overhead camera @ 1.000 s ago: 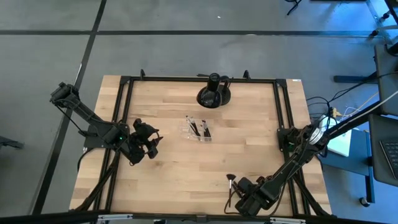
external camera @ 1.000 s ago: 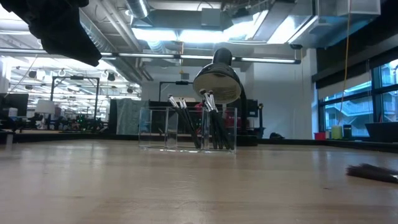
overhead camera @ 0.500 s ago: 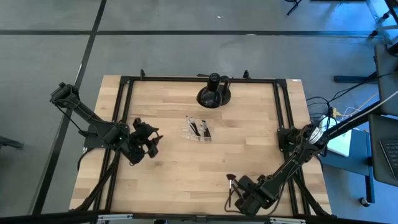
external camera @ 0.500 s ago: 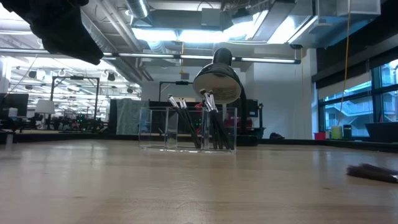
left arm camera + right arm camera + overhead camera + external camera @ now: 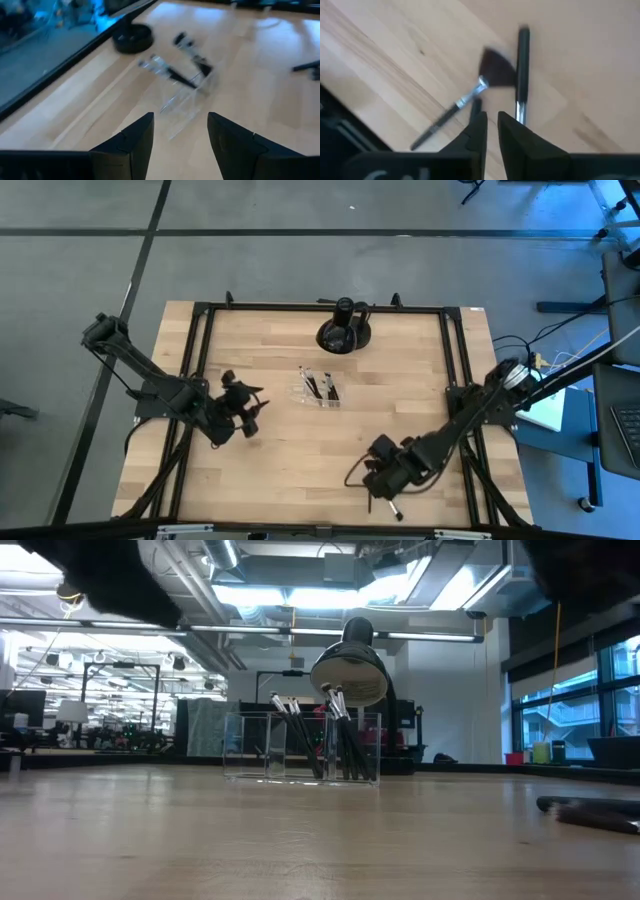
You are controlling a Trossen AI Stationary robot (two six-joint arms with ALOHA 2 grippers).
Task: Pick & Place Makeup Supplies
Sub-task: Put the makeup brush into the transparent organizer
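Two makeup brushes lie on the wood below my right gripper point(image 5: 491, 120): a fan brush point(image 5: 495, 75) with a silver ferrule and a straight dark brush point(image 5: 522, 65). They also show low at the right in the low view point(image 5: 590, 813). The gripper's fingers are drawn almost together and nothing shows in the slit. It hangs over the table's near right part point(image 5: 370, 473), pointing steeply down. Several brushes stand in the clear organiser point(image 5: 320, 387) at mid-table. My left gripper point(image 5: 180, 125) is open and empty, held above the table's left side point(image 5: 245, 405) and facing the organiser point(image 5: 185, 85).
A black lamp point(image 5: 343, 332) stands at the far middle, behind the organiser; its round base point(image 5: 132, 37) shows in the left wrist view. A black frame point(image 5: 200, 308) rims the table. A short silver-and-dark brush point(image 5: 393, 507) lies by the near edge. Bare wood lies between organiser and right gripper.
My right gripper has risen and gone from the near edge toward the far edge and the organiser. In the low view a second dark brush now shows beside the one that lay at the right. My left gripper has rolled a little in place.
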